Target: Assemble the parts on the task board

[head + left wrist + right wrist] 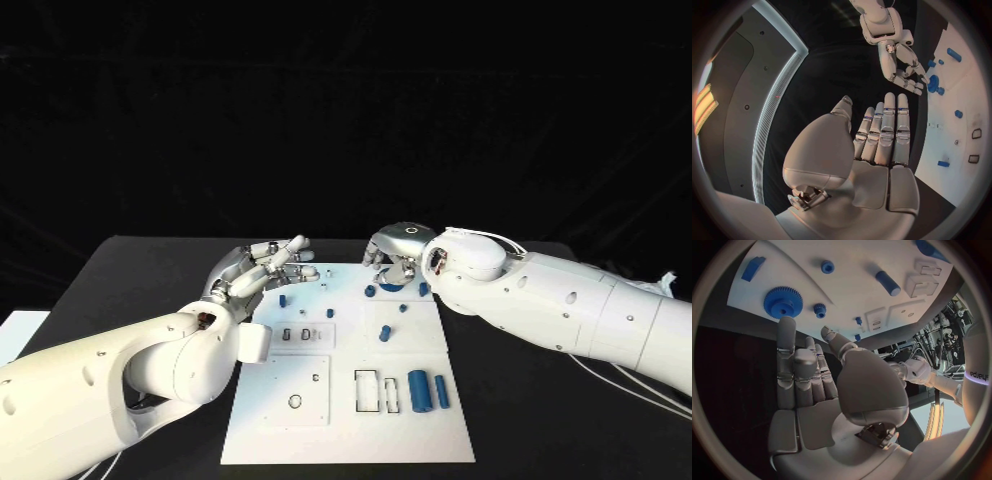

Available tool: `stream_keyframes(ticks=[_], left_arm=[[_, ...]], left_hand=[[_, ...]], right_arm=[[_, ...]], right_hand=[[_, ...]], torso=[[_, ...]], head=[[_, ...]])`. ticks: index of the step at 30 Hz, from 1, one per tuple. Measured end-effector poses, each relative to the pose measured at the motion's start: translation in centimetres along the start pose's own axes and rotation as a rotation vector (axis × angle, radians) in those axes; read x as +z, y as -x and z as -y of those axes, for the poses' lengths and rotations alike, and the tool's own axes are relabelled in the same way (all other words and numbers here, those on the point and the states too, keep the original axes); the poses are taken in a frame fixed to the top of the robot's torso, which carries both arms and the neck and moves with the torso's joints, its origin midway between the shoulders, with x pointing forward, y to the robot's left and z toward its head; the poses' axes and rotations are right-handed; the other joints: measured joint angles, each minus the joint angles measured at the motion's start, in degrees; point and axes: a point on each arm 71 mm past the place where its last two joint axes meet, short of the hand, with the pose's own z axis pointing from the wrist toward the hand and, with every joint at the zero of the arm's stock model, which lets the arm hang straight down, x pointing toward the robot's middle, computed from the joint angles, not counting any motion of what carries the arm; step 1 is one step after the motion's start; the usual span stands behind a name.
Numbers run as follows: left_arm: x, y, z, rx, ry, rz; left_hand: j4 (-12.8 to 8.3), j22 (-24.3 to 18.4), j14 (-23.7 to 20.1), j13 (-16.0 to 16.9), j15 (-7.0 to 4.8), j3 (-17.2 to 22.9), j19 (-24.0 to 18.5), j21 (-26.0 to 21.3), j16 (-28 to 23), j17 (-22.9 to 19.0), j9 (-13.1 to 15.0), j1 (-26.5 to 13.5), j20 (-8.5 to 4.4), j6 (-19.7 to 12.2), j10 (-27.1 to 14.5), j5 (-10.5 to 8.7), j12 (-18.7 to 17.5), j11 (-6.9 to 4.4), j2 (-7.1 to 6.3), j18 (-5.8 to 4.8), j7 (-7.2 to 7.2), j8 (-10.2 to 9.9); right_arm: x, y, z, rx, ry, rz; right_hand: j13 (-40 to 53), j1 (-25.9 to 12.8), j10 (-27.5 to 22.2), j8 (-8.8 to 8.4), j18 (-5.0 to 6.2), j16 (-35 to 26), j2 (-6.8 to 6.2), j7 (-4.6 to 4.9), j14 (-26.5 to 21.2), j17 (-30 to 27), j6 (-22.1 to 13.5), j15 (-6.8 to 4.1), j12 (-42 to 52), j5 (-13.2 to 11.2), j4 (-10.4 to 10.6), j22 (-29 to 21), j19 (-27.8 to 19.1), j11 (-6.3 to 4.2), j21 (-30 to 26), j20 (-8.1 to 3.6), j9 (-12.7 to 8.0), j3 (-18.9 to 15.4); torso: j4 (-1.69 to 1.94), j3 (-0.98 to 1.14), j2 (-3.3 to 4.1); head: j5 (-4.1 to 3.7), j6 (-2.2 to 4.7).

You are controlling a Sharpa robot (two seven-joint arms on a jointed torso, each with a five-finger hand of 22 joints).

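A black worktop (159,270) under a dark backdrop is being shown, with the white task board (346,430) lying at the centre of the frame. Blue parts are being left scattered across it, a large gear (783,301) sitting at the board's upper edge. The right hand (395,254) is being held over that edge, fingers partly curled and empty; the left hand (260,268) is being held flat at the board's upper left, likewise holding nothing. A careless reach is being risked: the gear could be nudged off the board.
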Motion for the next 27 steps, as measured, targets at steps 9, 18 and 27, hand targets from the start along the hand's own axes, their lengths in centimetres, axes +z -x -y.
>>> stream_keyframes(ticks=[9, 18, 27], left_arm=[[-0.15, 0.24, 0.10, 0.001, 0.002, 0.003], [-0.12, 0.29, 0.14, 0.001, 0.003, 0.005], [-0.05, 0.47, 0.13, 0.004, 0.004, 0.009]], left_hand=[[0.00, -0.08, 0.00, 0.00, -0.01, 0.00, 0.00, -0.23, -0.03, 0.11, 0.00, 0.00, 0.00, 0.00, 0.00, 0.00, -0.06, 0.00, 0.00, 0.00, 0.00, 0.00], [-0.16, -0.16, 0.00, -0.04, -0.01, -0.15, 0.00, -0.22, -0.26, 0.26, 0.01, 0.00, 0.00, 0.00, 0.00, 0.00, -0.35, 0.00, 0.00, 0.00, 0.00, -0.29], [-0.16, -0.24, 0.00, -0.04, -0.01, -0.15, 0.00, -0.22, -0.63, 0.31, -0.05, 0.00, 0.00, 0.00, -0.21, 0.00, -0.35, 0.21, 0.00, 0.00, -0.01, -0.29]], right_arm=[[0.10, -0.41, 0.29, -0.038, -0.016, -0.051], [0.10, -0.77, 0.33, -0.044, -0.017, -0.094], [0.20, -0.92, -0.04, -0.042, -0.009, -0.117]], right_hand=[[0.00, 0.23, -0.10, 0.00, 0.00, 3.66, -0.23, 0.00, 0.20, 3.82, 0.00, 0.20, 0.00, 0.00, 0.68, 4.73, -0.09, 0.10, 4.41, 0.09, -0.01, 0.69], [0.00, 0.24, -0.09, 0.01, 0.00, 6.33, -1.14, 0.00, 0.20, 6.56, 0.00, 0.20, 0.00, 0.46, 1.56, 11.75, 1.37, 0.09, 10.22, 0.28, 0.06, 1.23], [0.00, 0.24, -0.09, 0.01, 0.00, 6.93, -1.14, 0.00, 0.20, 7.26, 0.00, 0.20, 0.00, 0.46, 1.72, 13.41, 1.57, 0.10, 11.32, 0.48, 0.10, 1.07]], torso=[[0.37, 0.14, 0.66], [0.37, 0.18, 0.92], [0.46, 0.18, 1.01]], head=[[-0.27, -0.05], [-0.38, -0.26], [-0.28, -0.38]])
